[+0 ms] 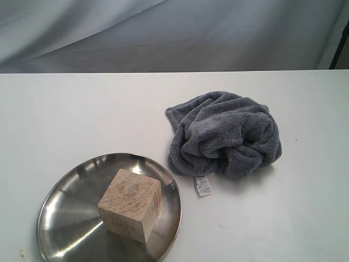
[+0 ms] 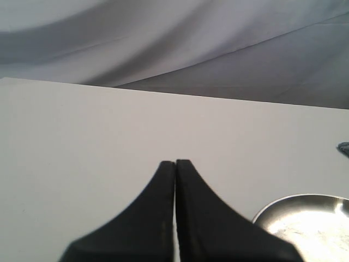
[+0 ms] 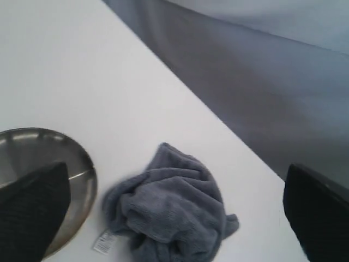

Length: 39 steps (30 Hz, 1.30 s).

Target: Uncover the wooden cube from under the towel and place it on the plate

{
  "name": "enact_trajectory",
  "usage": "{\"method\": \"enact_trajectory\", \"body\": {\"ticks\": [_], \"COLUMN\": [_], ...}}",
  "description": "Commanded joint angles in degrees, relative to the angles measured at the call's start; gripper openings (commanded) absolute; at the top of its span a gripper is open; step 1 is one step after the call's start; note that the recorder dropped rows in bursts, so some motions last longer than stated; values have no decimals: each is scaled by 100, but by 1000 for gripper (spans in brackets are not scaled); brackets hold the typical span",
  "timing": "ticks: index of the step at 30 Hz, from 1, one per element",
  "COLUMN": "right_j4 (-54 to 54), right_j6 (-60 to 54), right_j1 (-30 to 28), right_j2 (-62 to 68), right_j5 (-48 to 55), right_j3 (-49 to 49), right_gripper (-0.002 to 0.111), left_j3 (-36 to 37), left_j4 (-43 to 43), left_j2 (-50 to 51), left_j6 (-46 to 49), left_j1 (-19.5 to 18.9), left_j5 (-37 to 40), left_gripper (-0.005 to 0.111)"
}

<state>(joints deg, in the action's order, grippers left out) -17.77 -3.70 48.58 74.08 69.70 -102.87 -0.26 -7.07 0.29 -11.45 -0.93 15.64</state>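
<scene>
The pale wooden cube (image 1: 131, 204) rests on the shiny steel plate (image 1: 65, 213) at the front left of the white table, with nothing over it. To its right the grey plush towel (image 1: 224, 134) lies crumpled, its white tag (image 1: 203, 185) at the near edge. Neither arm shows in the exterior view. My left gripper (image 2: 175, 162) is shut and empty above bare table, the plate's rim (image 2: 283, 203) beside it. My right gripper (image 3: 180, 207) hangs open high above the towel (image 3: 169, 210), holding nothing, with the plate (image 3: 82, 169) beside one finger (image 3: 32, 210).
The white table (image 1: 82, 114) ends at a far edge in front of a grey cloth backdrop (image 1: 163, 33). A dark post (image 1: 341, 46) stands at the far right corner.
</scene>
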Motion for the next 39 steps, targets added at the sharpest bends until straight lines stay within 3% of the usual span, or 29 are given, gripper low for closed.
{"method": "enact_trajectory", "body": {"ticks": [1,5,7,10,18,27,39], "right_j4": [-756,-1571,-2192,-2753,-2768,-3454,-2570], "right_j6": [298,445,757,1381,2431,4114,4495], "right_j1": [-10,-10,-10,-10,-10,-10,-10], "right_j2": [-876,-1572,-1864,-2433,-3633,-4275,-4293], "right_j5": [26,26,26,-104,-2254,-5104,-5135], "right_j3": [642,1325,1728,2454,4736,6957,7306], "right_gripper": [98,96,90,67,1,0,0], "left_j3": [26,26,26,26,26,26,26], "left_j4": [46,46,46,46,46,46,46], "left_j2": [-29,-29,-29,-29,-29,-29,-29], "left_j6": [-28,-28,-28,-28,-28,-28,-28], "left_j1": [-10,-10,-10,-10,-10,-10,-10], "left_j5": [-41,-41,-41,-41,-41,-41,-41], "left_gripper": [2,2,2,2,2,2,2]}}
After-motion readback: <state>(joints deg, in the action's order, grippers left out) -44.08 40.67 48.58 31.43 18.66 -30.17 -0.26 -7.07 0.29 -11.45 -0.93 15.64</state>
